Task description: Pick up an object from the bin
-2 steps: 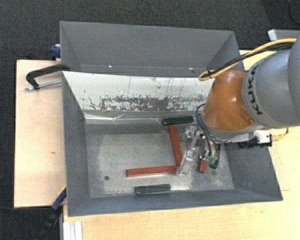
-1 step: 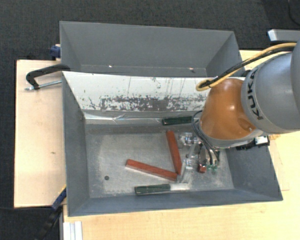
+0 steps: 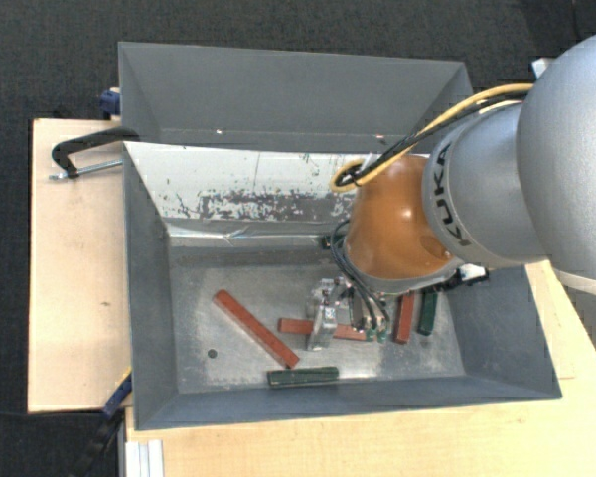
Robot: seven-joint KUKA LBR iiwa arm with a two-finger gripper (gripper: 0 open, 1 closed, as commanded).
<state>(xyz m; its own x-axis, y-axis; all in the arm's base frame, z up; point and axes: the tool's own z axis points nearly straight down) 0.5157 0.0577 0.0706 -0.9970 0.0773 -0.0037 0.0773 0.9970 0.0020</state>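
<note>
A: Bottom centre, along the front wall of the bin [image 3: 149,296]: dark green bar [image 3: 303,376], lying flat.
B: Just above it, to the left: long red bar [image 3: 256,328], slanting across the floor.
A: Gripper [image 3: 323,324]?
B: Middle of the floor, tip down over a short red piece [image 3: 296,326]. A red scrap [image 3: 352,335] shows at its right. One piece or two, can't tell. Apart or together, can't tell either.
A: Further right?
B: Red stick [image 3: 404,318] and dark green stick [image 3: 427,311], side by side, partly under the orange cover [image 3: 392,227].
</note>
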